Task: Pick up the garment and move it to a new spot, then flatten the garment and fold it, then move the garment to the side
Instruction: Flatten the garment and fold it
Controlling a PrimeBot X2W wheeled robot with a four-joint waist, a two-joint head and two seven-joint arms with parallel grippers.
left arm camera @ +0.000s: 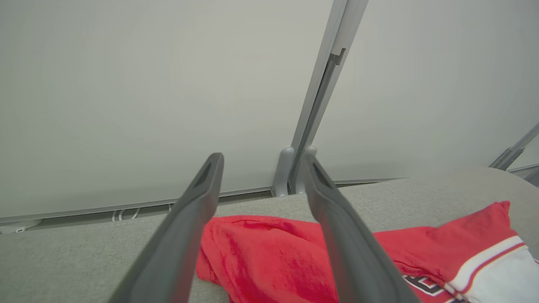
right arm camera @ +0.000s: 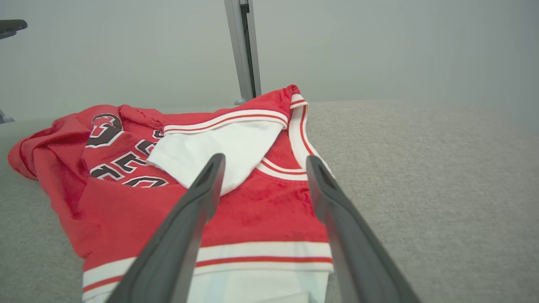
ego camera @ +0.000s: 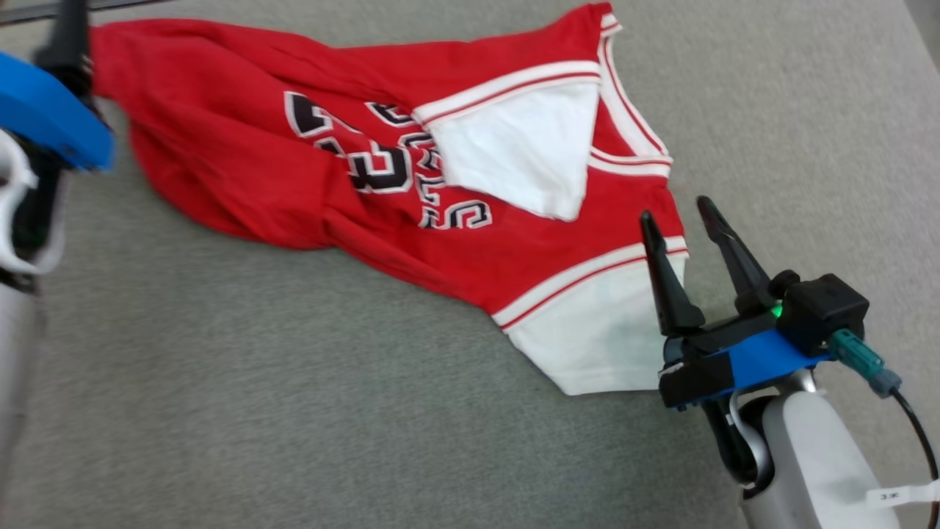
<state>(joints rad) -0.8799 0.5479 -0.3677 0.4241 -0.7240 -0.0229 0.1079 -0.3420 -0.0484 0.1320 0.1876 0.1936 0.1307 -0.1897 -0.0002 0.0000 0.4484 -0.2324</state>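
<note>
Your left end effector [left arm camera: 262,156], at ten o'clock of the jersey [ego camera: 242,169], and right end effector [ego camera: 675,209], at four o'clock, are standing wide, empty; gripping bunched cloth, you are probably risking trapping wrinkles.

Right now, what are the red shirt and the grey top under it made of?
The red shirt looks like soft, slightly fuzzy knit cloth with a matte finish: it rumples and folds. The grey surface seems to be a woven or felt-like fabric cover, matte, with a fine speckled grain; I can't be sure.

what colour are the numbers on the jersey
Black with a white outline, on the red jersey; clearest in the head view.
</note>
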